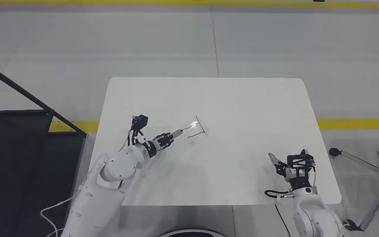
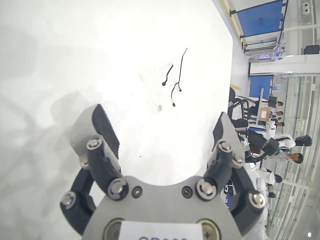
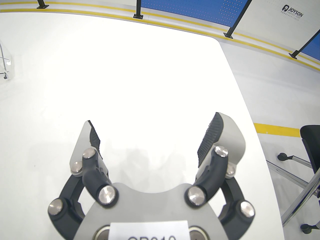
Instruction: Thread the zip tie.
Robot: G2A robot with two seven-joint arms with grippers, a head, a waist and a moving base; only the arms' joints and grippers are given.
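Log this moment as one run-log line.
left gripper: open, facing black zip ties on white table | right gripper: open, empty, over table's near edge | threading: not begun

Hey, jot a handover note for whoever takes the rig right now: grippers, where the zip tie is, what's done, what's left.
Left gripper: fingers open, empty, over the middle of the table, just short of the zip tie.
Right gripper: fingers open, empty, at the table's near right corner, away from the work.
Zip tie: thin black strands lying loose on the table by a clear piece; how many ties, cannot tell.
Done: nothing gripped, no closed loop seen.
Left: grasp the tie, thread its tail through the head.
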